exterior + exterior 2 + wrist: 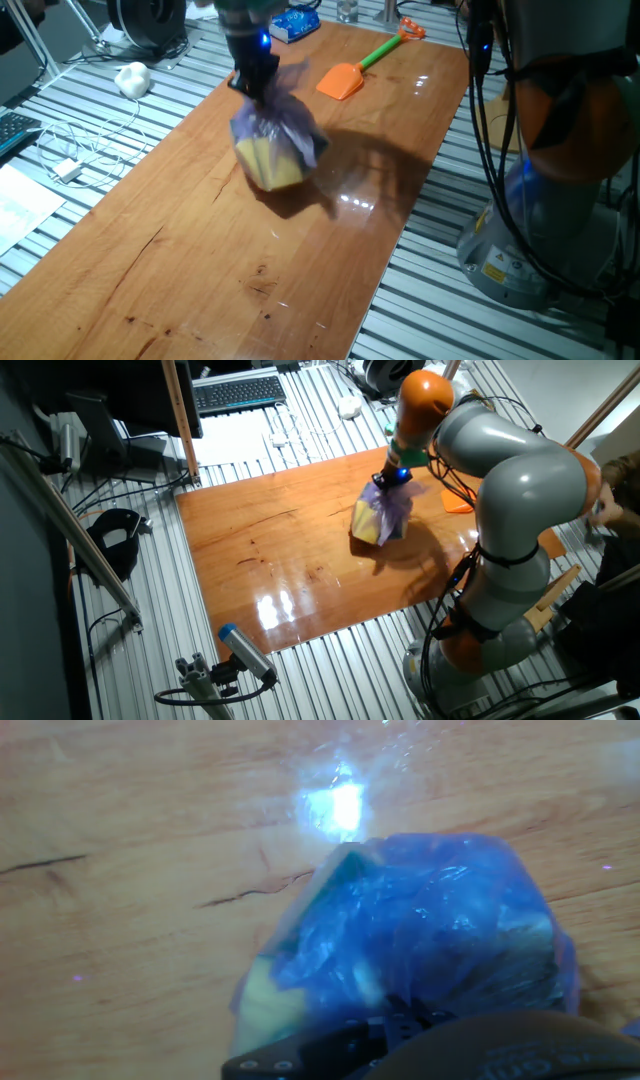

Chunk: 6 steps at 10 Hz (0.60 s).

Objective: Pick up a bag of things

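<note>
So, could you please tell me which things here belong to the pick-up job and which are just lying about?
Job: bag of things, end effector shut on its top.
Lying about: orange toy shovel, blue-and-white packet, white cable.

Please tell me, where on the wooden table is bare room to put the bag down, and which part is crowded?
The near half of the table, from the bag to the front edge, is bare wood. A second bare patch lies between the bag and the right edge. The far end is crowded: the orange shovel and a blue packet lie there. The gripper grips the bag's top.
</note>
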{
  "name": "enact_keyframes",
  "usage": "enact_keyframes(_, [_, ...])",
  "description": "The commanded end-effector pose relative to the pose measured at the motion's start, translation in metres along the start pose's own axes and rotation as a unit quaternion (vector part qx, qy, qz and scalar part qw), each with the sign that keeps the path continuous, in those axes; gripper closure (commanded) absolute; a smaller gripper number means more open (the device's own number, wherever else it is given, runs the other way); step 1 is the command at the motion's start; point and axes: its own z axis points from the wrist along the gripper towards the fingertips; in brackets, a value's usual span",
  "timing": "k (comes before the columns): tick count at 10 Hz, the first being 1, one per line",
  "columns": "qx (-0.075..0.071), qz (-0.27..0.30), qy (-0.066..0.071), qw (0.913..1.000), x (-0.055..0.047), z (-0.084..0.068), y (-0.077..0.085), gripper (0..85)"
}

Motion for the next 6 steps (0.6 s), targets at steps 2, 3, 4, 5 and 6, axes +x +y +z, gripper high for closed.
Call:
enact_keyframes(2, [0.013,-0.007,0.004,0.9999,-0.002,-0.043,0.001,85.0])
enact_keyframes(3, [0.023,-0.015,-0.001,0.9996,0.000,-0.047,0.000,85.0])
enact_keyframes(4, [0.028,-0.022,-0.006,0.9993,0.004,-0.049,-0.001,85.0])
enact_keyframes(5, [0.041,-0.034,-0.009,0.9986,0.006,-0.052,-0.004,85.0])
enact_keyframes(6, [0.049,-0.043,-0.013,0.9978,0.006,-0.055,-0.014,85.0])
